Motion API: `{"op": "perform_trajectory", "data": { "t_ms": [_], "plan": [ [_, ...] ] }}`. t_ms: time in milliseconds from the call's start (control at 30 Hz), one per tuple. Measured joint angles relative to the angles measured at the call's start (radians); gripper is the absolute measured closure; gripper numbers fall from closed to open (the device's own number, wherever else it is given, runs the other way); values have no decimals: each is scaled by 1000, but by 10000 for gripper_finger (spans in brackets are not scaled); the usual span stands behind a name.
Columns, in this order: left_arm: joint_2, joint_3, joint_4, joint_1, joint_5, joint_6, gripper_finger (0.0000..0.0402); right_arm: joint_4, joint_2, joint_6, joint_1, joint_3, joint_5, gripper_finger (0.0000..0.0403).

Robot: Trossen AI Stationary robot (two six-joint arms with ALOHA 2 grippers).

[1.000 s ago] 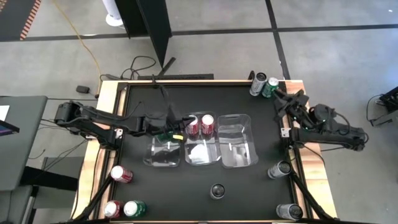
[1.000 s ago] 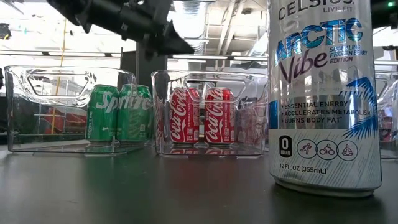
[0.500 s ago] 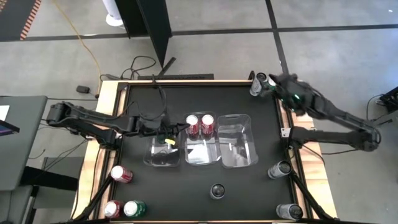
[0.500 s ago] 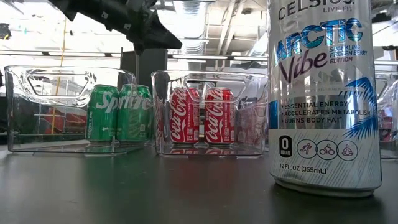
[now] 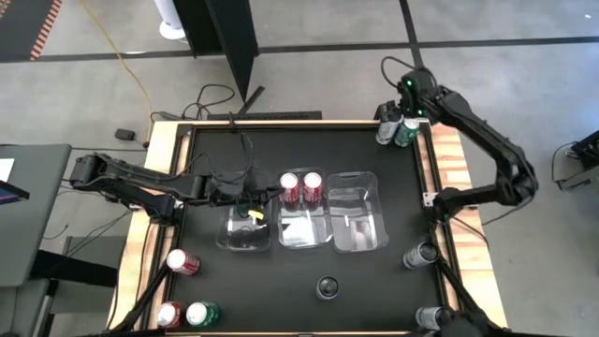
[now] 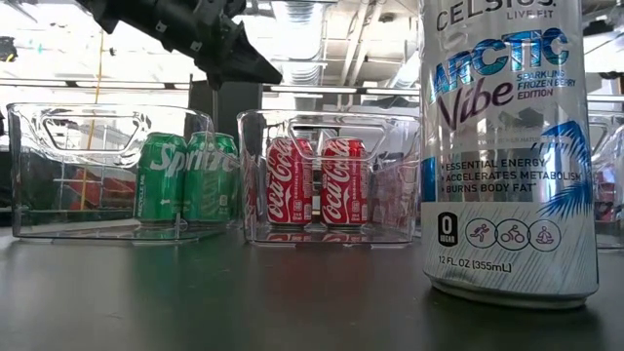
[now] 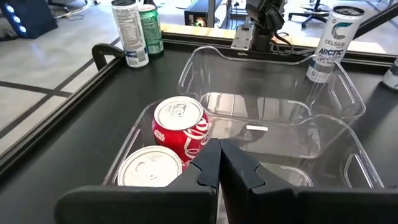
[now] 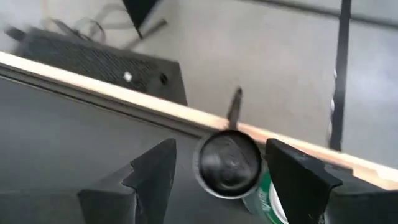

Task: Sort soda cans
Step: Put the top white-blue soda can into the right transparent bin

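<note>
A tall silver-grey can [image 6: 510, 146] fills the low view's right side, its top cut off and the right-hand tray mostly hidden behind it. At the worktop's [image 5: 356, 150] far right corner, the right gripper [image 5: 404, 94] hangs with fingers spread over a silver-grey can [image 5: 387, 127] and a green can [image 5: 405, 133] standing just beside each other — the arm partly covers them from above. The left gripper [image 5: 271, 192], fingers pressed together and empty, hovers above the seam between the left tray [image 5: 229, 236] and the middle tray [image 5: 301, 240]. Two green cans [image 6: 161, 176] stand upright in the left tray, largely hidden from above by the arm; two red cans [image 5: 291, 187] stand upright in the middle tray's far end. The right tray [image 5: 357, 220] holds nothing visible. More cans stand upright at the near corners — one at the near right [image 5: 429, 318] is cut off by the arm's frame.
</note>
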Motion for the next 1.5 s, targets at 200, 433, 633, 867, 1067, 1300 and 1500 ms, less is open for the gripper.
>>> {"op": "perform_trajectory", "data": {
  "t_ms": [200,433,633,867,1067,1300,1500],
  "plan": [
    [0,0,-2,-9,0,-18,401,-12,84,-1,-13,13,-14,135],
    [0,0,-1,-16,0,-22,401,-16,139,-3,-7,20,-55,135],
    [0,0,-5,-16,5,-24,401,11,129,-11,-4,22,-44,131],
    [0,0,-7,-16,7,-24,401,-32,126,-11,-14,23,10,89],
    [0,0,-7,-16,7,-28,401,-44,137,-5,-13,23,25,50],
    [0,0,-7,-23,8,-31,401,-49,193,21,-21,20,31,39],
    [0,0,-7,-26,8,-31,401,-45,263,23,-19,22,53,45]
  ]
}}
